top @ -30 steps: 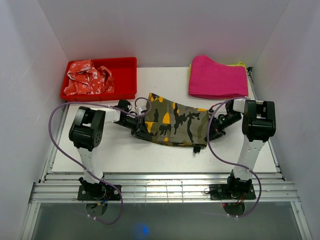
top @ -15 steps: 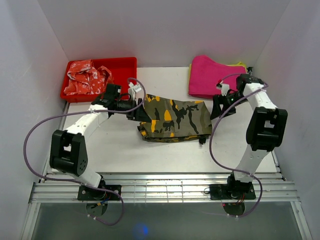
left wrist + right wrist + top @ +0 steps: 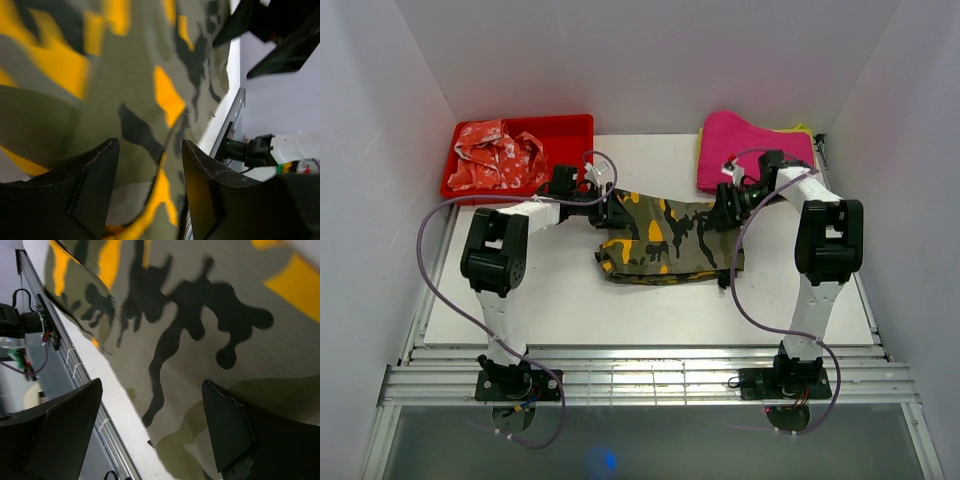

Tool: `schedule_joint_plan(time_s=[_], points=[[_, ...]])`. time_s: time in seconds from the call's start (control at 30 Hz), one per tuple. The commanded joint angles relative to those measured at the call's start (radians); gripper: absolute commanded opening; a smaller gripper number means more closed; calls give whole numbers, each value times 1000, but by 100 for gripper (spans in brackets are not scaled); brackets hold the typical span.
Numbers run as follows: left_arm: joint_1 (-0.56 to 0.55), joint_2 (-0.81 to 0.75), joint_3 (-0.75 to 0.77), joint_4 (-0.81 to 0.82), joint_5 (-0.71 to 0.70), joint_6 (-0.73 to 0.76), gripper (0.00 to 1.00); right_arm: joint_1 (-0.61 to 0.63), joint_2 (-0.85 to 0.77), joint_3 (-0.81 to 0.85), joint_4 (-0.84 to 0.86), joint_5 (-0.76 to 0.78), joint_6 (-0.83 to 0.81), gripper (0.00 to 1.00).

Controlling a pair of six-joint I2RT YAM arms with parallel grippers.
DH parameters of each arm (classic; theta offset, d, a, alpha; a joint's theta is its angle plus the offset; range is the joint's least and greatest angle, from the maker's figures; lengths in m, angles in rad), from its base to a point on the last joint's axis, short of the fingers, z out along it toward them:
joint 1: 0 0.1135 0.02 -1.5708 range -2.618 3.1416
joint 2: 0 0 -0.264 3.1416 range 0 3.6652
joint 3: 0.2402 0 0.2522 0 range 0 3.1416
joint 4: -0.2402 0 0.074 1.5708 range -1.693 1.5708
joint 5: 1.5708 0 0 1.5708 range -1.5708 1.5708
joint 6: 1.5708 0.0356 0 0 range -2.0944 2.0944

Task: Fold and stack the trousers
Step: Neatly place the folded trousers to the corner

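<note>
Spreading wide, the right pincer [image 3: 152, 385] held nothing, its fingers straddling the camouflage cloth beneath. The left pincer [image 3: 149, 145] stood part open with cloth running between its fingers; whether it nipped that cloth I could not tell. Both sat at the far edge of the trousers [image 3: 670, 240], the left at their 10 o'clock corner, the right at 2 o'clock. The trousers lay folded into a short bundle mid-worktop [image 3: 520, 300]. Folding looked largely done. Stacking was not yet done, probably onto the pink cloth [image 3: 755, 155] at 1 o'clock.
</note>
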Motion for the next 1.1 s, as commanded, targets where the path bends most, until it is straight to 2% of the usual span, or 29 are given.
schedule_joint_plan(time_s=[0.0,0.1,0.2,0.3,0.37,0.47,0.53,0.57,0.6,0.63,0.7,0.77,0.8,0.83,0.9,0.93,0.97,1.0,1.07], points=[[32,69,46,76,-14,-90,64,-15,46,-120,94,-35,36,86],[43,147,55,62,-11,-66,61,-14,102,-163,140,11,24,82],[43,120,75,30,20,14,59,-14,106,-150,131,25,13,80],[38,-2,84,-13,9,92,63,-15,12,-89,93,24,12,80],[35,-73,110,-78,-18,195,66,-15,-78,-9,54,41,0,81],[33,-222,129,-125,-107,307,73,-15,-205,62,-4,114,-31,83],[32,-333,135,-134,-194,358,83,-15,-306,99,-19,189,-51,86],[32,-368,132,-134,-220,406,92,-15,-343,99,-16,220,-69,88],[30,-404,123,-133,-260,427,98,-14,-374,96,-16,248,-82,91],[30,-469,115,-128,-277,442,98,-15,-437,91,-13,299,-94,96],[32,-524,83,-103,-291,479,98,-14,-538,35,10,349,-114,99],[32,-593,57,-68,-310,467,98,-15,-606,-36,101,458,-85,90],[33,-609,34,-59,-307,476,98,-15,-665,-118,138,554,-62,90],[32,-618,29,-54,-234,505,98,-15,-689,-154,189,591,-48,90],[-14,-601,55,-131,-189,618,98,-14,-735,-203,197,625,-59,90],[-51,-592,83,-175,-278,661,98,-15,-738,-216,177,599,-69,90],[-141,-586,83,-224,-329,709,98,-21,-741,-219,112,564,-79,90],[-190,-580,68,-228,-384,778,98,-27,-746,-226,81,526,-89,90],[-312,-566,16,-209,-514,812,98,-40,-755,-280,35,437,-88,90]])
